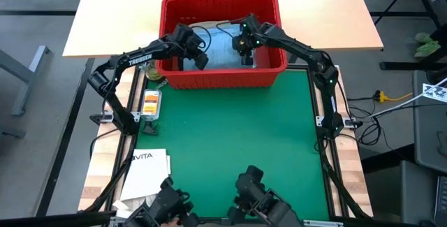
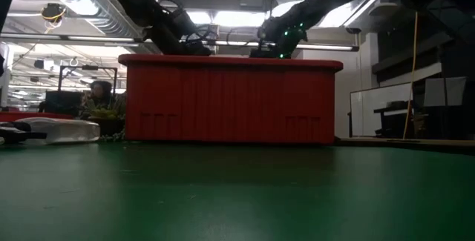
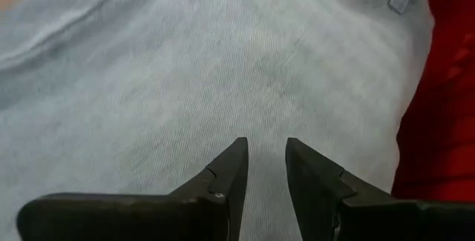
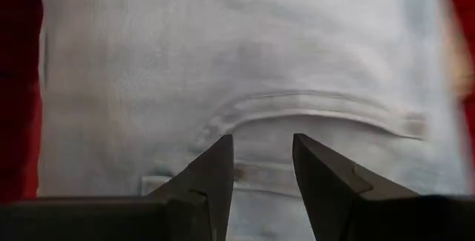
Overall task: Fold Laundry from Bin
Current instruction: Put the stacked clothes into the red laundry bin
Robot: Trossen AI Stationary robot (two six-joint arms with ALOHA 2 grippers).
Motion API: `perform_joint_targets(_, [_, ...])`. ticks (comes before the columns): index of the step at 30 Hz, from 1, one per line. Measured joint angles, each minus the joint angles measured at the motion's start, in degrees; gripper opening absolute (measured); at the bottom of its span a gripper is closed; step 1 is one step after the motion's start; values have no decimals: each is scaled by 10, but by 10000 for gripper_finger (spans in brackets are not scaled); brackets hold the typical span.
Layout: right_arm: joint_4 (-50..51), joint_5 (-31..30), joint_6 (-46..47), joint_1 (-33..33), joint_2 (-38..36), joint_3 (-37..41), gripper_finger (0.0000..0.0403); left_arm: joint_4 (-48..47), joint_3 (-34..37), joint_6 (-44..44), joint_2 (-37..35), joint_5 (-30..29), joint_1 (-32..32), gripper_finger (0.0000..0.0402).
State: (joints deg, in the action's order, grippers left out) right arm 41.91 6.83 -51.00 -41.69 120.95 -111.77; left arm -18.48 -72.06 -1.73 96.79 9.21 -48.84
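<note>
We reached both arms into the red bin (image 1: 220,77), which stood at the far edge of the green mat (image 1: 230,143), partly on the pale wooden tabletop (image 1: 126,17) behind it; from table height its ribbed red wall (image 2: 230,100) filled the middle of the view, with the two arms bending down over its rim. Inside lay the light blue jeans (image 1: 222,45), spread across the bottom of the bin; some beige cloth also showed behind them. Our left gripper (image 1: 200,58) hung over the left part of the jeans; in its wrist view the two dark fingers (image 3: 223,182) stood apart with a narrow gap, bare denim (image 3: 185,70) showing between and beyond them, nothing pinched, and the red wall ran along one side. Our right gripper (image 1: 246,51) hung over the right part of the jeans, toward the near side of the bin; its fingers (image 4: 211,174) also stood apart, a little wider, tips just above a curved pocket seam (image 4: 312,107) in the pale denim (image 4: 223,41), gripping nothing; whether the tips touched the cloth we could not tell. A white paper bag (image 1: 143,171) printed VITA lay at the near left corner of the table, well apart from the bin.
</note>
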Motion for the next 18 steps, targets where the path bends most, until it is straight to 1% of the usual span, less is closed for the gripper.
perform_joint_targets(8, [3, 3, 2, 1, 54, -2, 140, 33, 52, 3, -1, -25, -2, 89])
perform_joint_targets(12, [2, 3, 2, 1, 59, -2, 140, 56, 78, 3, -1, -26, -7, 89])
perform_joint_targets(18, [-4, -3, 2, 1, 59, -2, 140, 77, 83, 6, -1, -24, -13, 89])
